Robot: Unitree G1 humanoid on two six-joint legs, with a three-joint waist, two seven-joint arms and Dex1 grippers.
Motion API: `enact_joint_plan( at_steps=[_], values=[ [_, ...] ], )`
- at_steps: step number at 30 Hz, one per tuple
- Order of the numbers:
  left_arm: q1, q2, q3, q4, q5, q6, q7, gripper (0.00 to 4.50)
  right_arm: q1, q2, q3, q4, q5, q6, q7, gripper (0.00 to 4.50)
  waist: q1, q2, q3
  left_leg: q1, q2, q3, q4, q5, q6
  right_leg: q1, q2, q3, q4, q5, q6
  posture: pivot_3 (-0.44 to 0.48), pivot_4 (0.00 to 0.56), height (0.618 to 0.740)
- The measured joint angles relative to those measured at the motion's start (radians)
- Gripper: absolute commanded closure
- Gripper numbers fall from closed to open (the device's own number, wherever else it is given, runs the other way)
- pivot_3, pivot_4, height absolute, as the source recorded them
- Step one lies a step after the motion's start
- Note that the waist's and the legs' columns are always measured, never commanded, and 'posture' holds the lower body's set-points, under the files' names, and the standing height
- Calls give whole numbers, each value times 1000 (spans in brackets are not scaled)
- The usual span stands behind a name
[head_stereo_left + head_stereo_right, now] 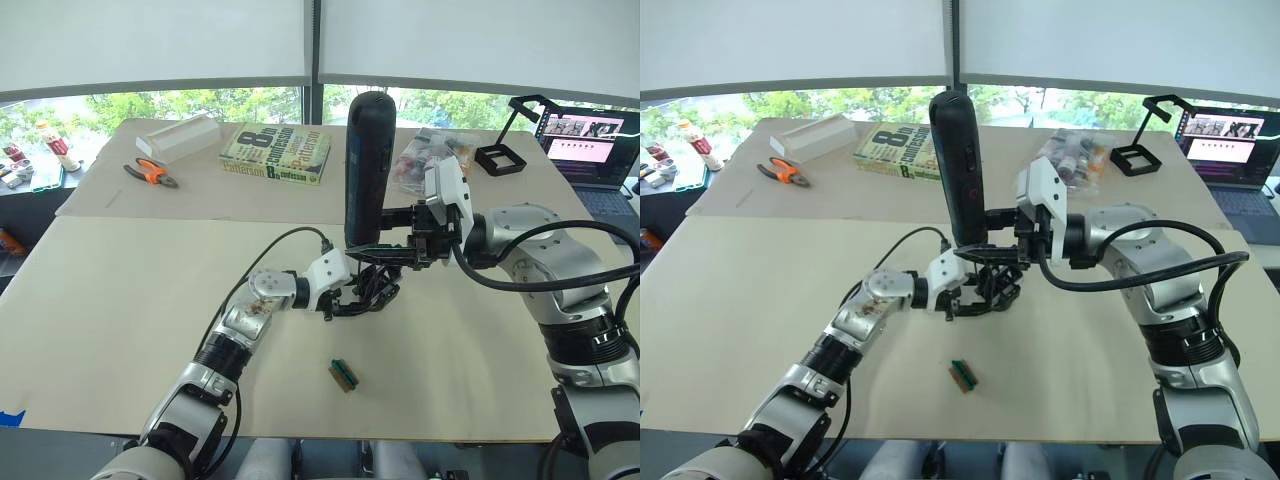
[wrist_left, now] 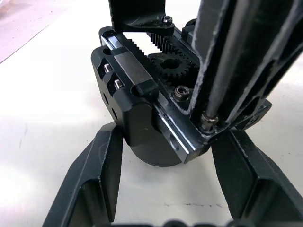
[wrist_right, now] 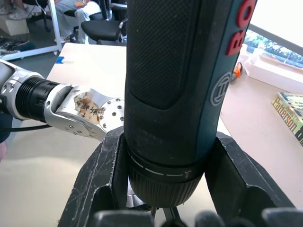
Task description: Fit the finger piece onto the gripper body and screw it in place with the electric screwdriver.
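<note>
The small black plastic gripper body [image 2: 156, 109], with its rack, toothed gear and round base, sits on the beige table [image 1: 120, 300] clasped between the fingers of the left gripper [image 1: 350, 300]. The finger piece [image 2: 236, 61] seems already seated on it. The thick black cylindrical electric screwdriver [image 1: 367, 170] stands upright directly above, clenched in the right gripper [image 1: 425, 240], its thin metal bit resting on a screw head. The screwing step looks underway; next, steady downward pressure with the bit kept vertical.

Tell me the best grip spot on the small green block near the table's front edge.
Across the green block's two long sides, coming straight down from above. It lies flat and alone on the table, angled, so turn the claw to match; its low, narrow shape leaves no room for a side approach.
</note>
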Motion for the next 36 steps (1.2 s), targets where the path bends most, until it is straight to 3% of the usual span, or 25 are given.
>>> enact_joint_plan(
  at_steps=[12,36],
  values=[
    [-29,-19,-4,34,4,0,-2,2209,10,-8,28,-70,-43,-3,-19,2604,2,0,0,-10,-1,-9,6,0,0,-2,-2,-11,-2,1,2,0,150,740],
    [-30,-18,-3,39,4,0,3,2210,39,12,-19,-12,-33,-44,-16,2604,1,0,0,-10,-2,-11,7,0,1,0,-2,-12,-1,2,2,0,150,740]
  ],
)
